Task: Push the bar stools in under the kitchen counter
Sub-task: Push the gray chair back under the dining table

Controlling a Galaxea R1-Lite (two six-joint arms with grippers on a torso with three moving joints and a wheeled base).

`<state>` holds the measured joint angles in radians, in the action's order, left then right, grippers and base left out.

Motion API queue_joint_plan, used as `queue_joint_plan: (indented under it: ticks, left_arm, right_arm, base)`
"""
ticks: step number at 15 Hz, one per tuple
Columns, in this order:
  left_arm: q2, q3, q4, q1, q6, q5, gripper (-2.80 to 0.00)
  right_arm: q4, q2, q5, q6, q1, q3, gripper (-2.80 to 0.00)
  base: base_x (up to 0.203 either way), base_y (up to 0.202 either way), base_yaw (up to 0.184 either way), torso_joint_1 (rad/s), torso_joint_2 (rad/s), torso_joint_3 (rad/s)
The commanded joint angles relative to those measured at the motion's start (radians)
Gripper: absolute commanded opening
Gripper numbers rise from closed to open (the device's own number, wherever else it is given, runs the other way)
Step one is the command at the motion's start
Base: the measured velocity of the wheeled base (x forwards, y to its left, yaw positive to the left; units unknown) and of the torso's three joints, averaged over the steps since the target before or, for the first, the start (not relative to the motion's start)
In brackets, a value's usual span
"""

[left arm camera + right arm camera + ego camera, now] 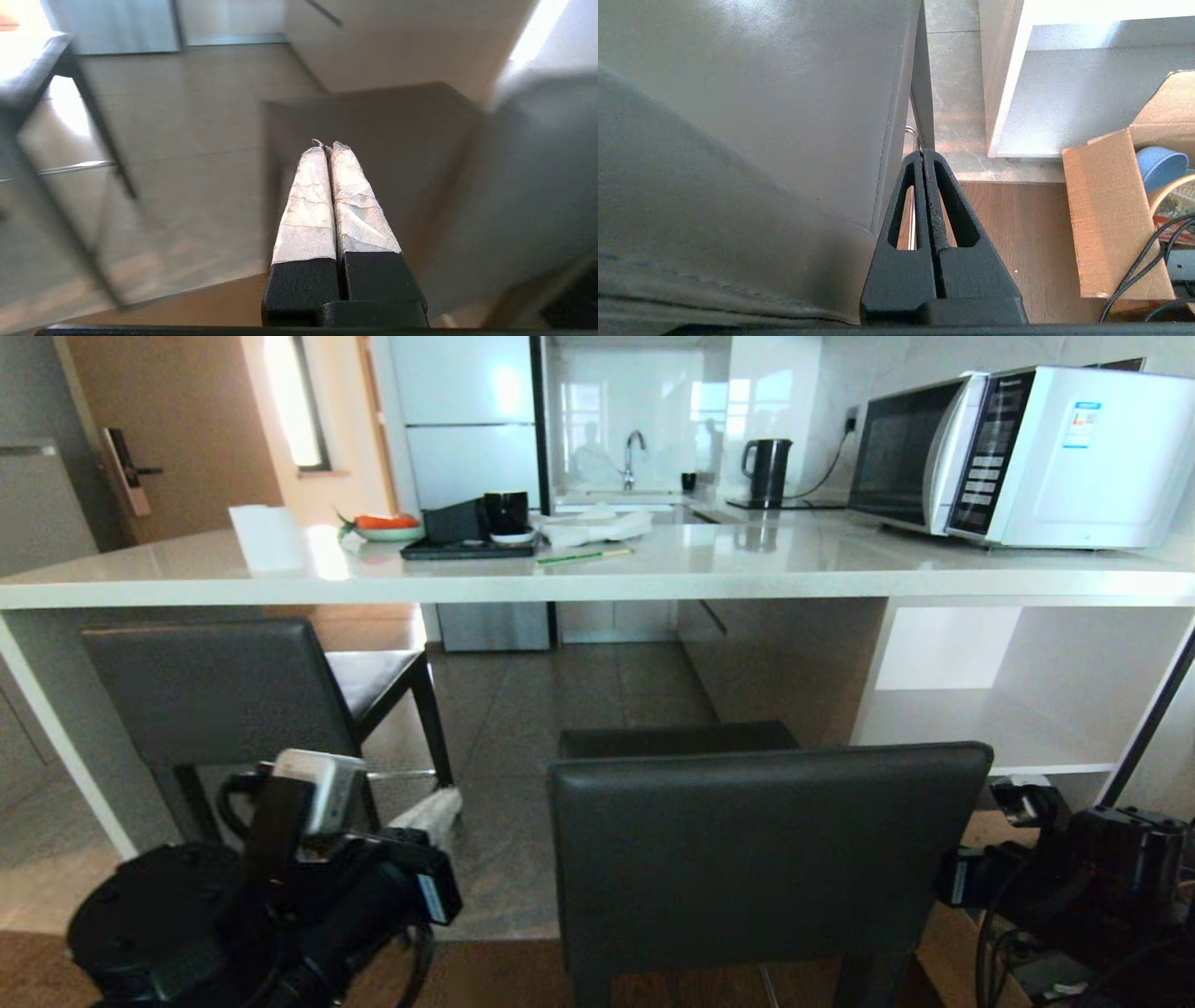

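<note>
Two bar stools (pixel 770 859) stand at the desk (pixel 597 574): one tucked under, one well outside. Both closed, empty pincers, left pincer (pixel 329 145) and right pincer (pixel 923 154), should push its backrest squarely.

left stool (pixel 215 691) partly under counter (pixel 597 583) | right stool (pixel 766 859) seemingly before it

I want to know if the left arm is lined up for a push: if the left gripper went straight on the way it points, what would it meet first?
Probably the nearer bar stool: the shut left gripper points at its dark seat, though depth is unclear.
</note>
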<state>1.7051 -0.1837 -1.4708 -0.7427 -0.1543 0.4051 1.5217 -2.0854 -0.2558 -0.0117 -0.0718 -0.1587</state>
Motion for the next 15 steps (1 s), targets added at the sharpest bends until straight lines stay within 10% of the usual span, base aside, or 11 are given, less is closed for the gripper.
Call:
queue_joint_plan:
  ticks: [1,15]
  left_arm:
    - [0.145,-0.022,-0.057,-0.086,-0.004,0.041,-2.8]
    - [0.307,-0.03,-0.059,-0.021,-0.01,0.034,-2.8]
  right_arm:
    - [0.008,0.005,-0.003,0.001,0.02,0.004,-2.8]
    - [0.008,0.019,0.101,-0.005,0.126,0.01,-2.8]
  base:
    - [0.0,0.0,0.0,0.0,0.0,0.0]
    - [0.0,0.0,0.0,0.0,0.0,0.0]
